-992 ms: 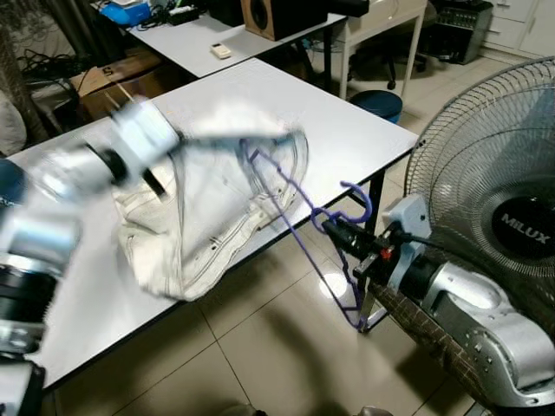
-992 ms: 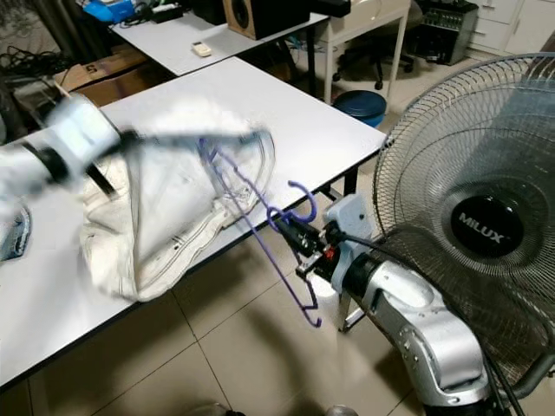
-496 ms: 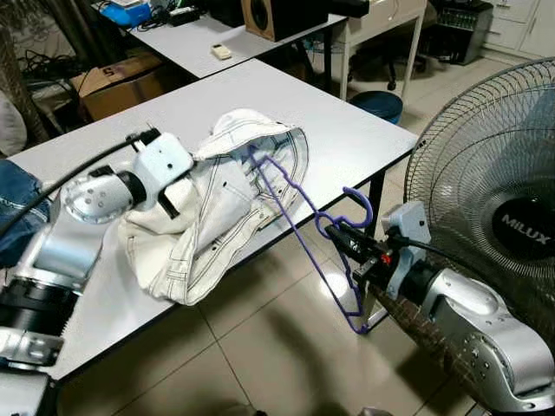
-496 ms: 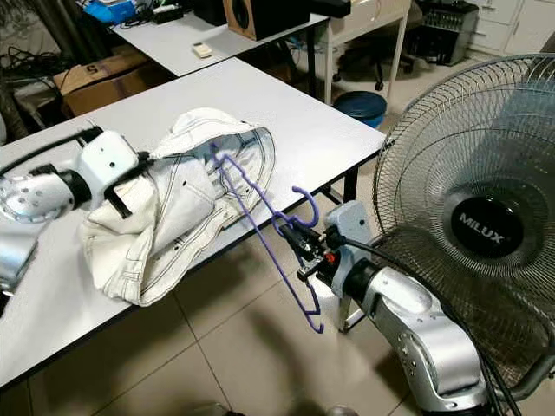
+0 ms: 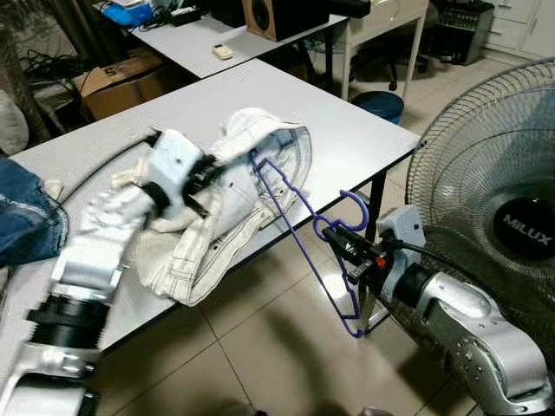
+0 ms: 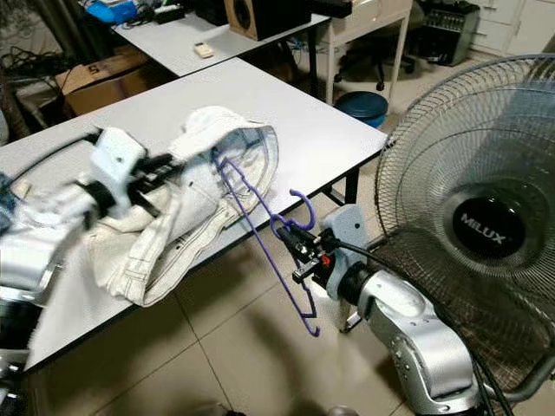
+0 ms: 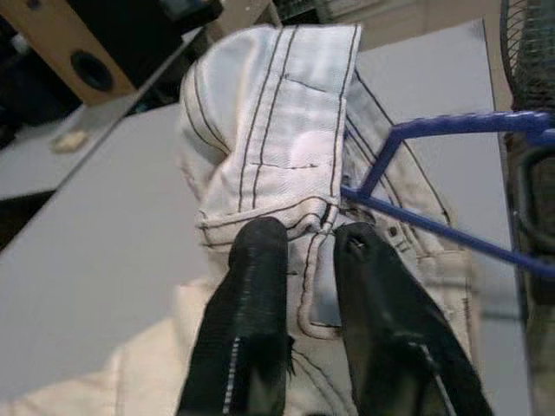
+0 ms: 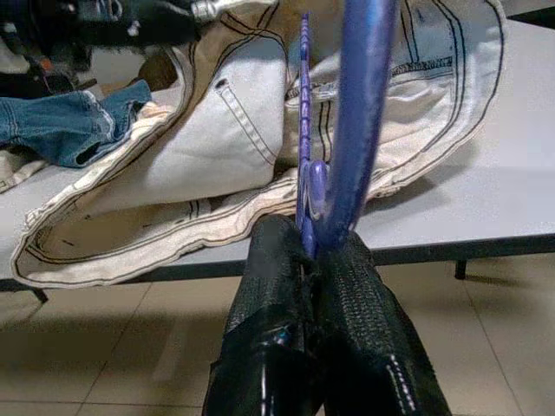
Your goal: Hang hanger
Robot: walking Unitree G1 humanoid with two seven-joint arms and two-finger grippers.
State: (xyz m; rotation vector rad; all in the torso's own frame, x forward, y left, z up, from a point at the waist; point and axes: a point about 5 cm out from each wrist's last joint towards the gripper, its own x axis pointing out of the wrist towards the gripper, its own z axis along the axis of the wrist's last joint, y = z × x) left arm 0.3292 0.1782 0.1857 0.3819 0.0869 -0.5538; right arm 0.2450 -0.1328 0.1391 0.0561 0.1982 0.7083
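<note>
A pair of white trousers (image 5: 227,215) lies bunched on the white table (image 5: 347,130), its waistband lifted. My left gripper (image 5: 208,169) is open at that waistband (image 7: 277,113), with the fabric not yet pinched between its black fingers (image 7: 260,260). A purple hanger (image 5: 296,234) slants from the waistband opening down past the table edge. My right gripper (image 5: 347,247) is shut on the hanger just below its hook (image 5: 349,198), off the table's front edge. In the right wrist view the hanger (image 8: 360,113) rises from between the fingers (image 8: 277,260) towards the trousers (image 8: 225,147).
A large standing fan (image 5: 512,217) is close behind my right arm. Blue jeans (image 5: 26,217) lie at the table's left end. A second table (image 5: 199,43), a speaker (image 5: 277,17), a cardboard box (image 5: 121,87) and a blue bin (image 5: 377,102) stand beyond. Tiled floor lies below.
My left arm has swung to the right along the trousers, bringing its gripper up to the waistband beside the hanger's end. The right gripper and hanger have barely shifted.
</note>
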